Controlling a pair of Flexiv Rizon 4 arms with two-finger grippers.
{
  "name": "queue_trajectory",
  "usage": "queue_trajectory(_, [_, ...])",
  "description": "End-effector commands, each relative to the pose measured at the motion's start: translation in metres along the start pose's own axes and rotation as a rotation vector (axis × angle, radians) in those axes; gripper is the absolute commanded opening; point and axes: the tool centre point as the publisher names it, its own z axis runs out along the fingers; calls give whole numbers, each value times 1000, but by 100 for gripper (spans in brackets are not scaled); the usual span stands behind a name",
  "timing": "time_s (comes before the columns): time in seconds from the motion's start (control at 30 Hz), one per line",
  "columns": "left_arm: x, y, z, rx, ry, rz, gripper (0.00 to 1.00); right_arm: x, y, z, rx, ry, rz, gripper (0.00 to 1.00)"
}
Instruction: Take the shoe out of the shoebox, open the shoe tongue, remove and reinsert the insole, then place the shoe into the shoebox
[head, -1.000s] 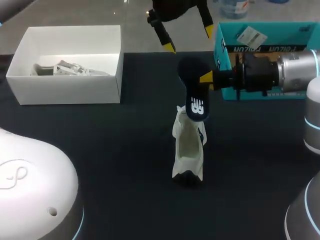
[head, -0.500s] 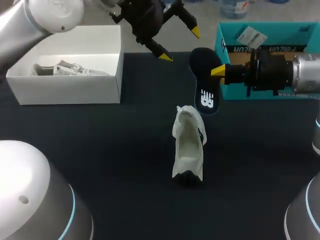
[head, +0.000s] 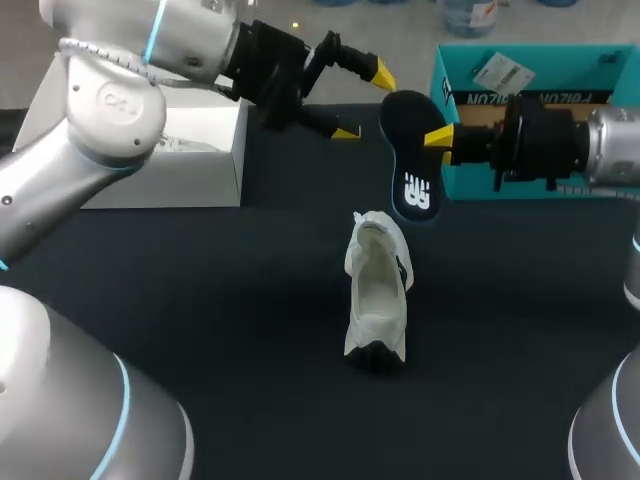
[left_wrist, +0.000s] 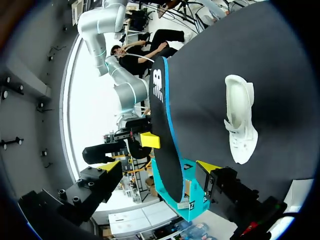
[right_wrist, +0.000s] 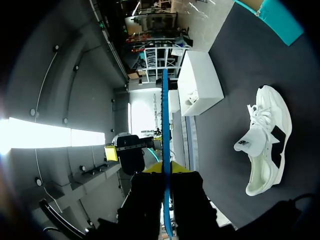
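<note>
Head view: right fingers (head: 437, 138) clamped on the dark insole (head: 410, 165), held at twelve o'clock from the white shoe (head: 376, 295) standing on the table (head: 200, 300). Over at ten o'clock, left fingers (head: 381, 72) spread wide. The grip looks thin, perhaps edge only. A nudge could twist the insole loose, and the unheld shoe may tip.

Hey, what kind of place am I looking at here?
Probably a robotics lab bench: two robot arms over a dark table, the right gripper shut on a dark insole, and a white shoe on the table near a white shoebox.
</note>
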Motion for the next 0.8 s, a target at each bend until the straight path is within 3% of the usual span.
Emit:
queue_trajectory(0.03, [4, -6, 10, -13, -328, 12, 100, 3, 1, 1, -3, -4, 0, 0])
queue_trajectory(0.07, [5, -6, 11, -17, -330, 17, 98, 3, 2, 1, -4, -4, 0, 0])
queue_trajectory(0.13, [5, -8, 14, -24, -337, 23, 81, 4, 3, 2, -3, -3, 0, 0])
queue_trajectory(0.17, [7, -8, 16, -34, -340, 28, 77, 4, 4, 3, -2, -2, -1, 0])
queue_trajectory(0.2, [8, -8, 18, -47, -341, 35, 67, 5, 5, 4, 0, -1, -2, 0])
queue_trajectory(0.23, [9, -9, 19, -57, -341, 27, 48, 5, 6, 5, 3, 0, -2, 0])
queue_trajectory(0.27, [9, -10, 21, -67, -349, 25, 45, 5, 6, 6, 5, 2, -3, 0])
queue_trajectory(0.43, [10, -13, 28, -73, -360, 28, 40, 6, 9, 11, 18, 4, -3, 0])
queue_trajectory(0.8, [7, -17, 39, -86, -368, 25, 41, 8, 6, 19, 35, 7, -5, 0])
